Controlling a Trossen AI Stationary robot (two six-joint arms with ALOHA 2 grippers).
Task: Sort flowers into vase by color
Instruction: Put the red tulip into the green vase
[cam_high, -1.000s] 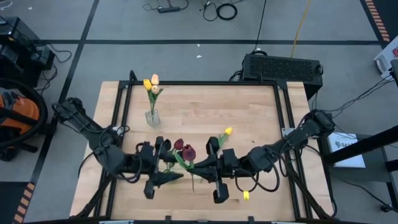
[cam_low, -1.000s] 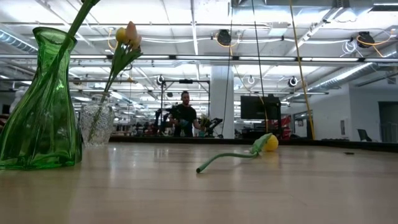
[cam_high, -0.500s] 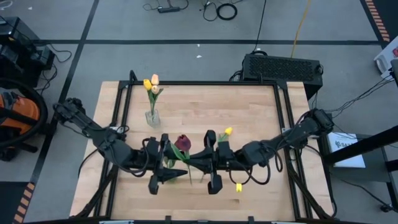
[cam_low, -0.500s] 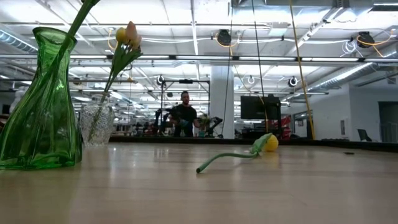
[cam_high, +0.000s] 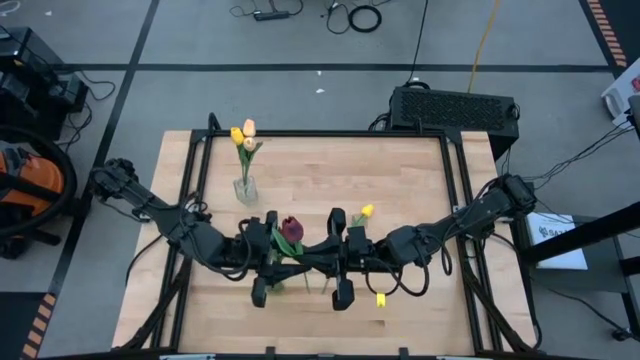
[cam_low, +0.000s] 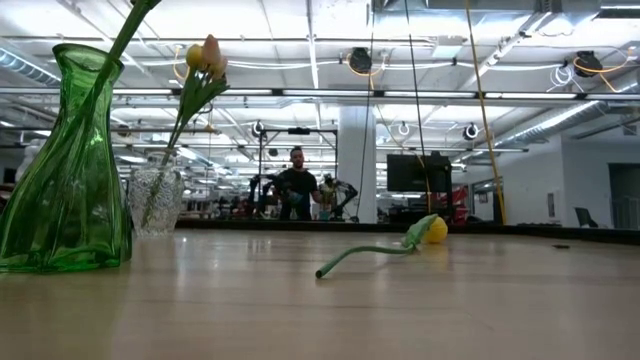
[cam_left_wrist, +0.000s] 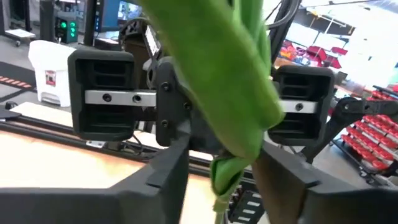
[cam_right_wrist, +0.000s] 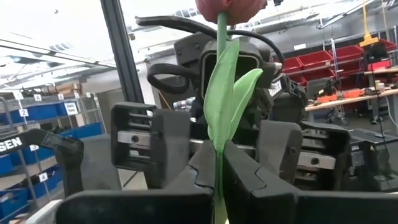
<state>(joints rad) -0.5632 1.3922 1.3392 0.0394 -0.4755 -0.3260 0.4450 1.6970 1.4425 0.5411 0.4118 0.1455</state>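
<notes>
On a pale wooden surface (cam_high: 400, 170) in an open workshop, two dark arms meet head-on over a dark red tulip (cam_high: 291, 229), just beside a green vase (cam_low: 65, 160) and on the near side of the clear glass vase (cam_high: 244, 188) that already holds a yellow and a cream-peach flower. The right gripper (cam_right_wrist: 219, 167) has its fingers closed on the tulip's green stem, which stands upright between them with the maroon head above. The left gripper (cam_left_wrist: 217, 165) faces it from the opposite side, fingers closing around the leafy part of the same stem; whether they press it firmly cannot be told. The stem's long axis runs vertically between the two grippers, so both arms are equally near, and a handover looks likely. A lone yellow tulip (cam_low: 420, 235) lies flat on the surface beyond the right gripper.
</notes>
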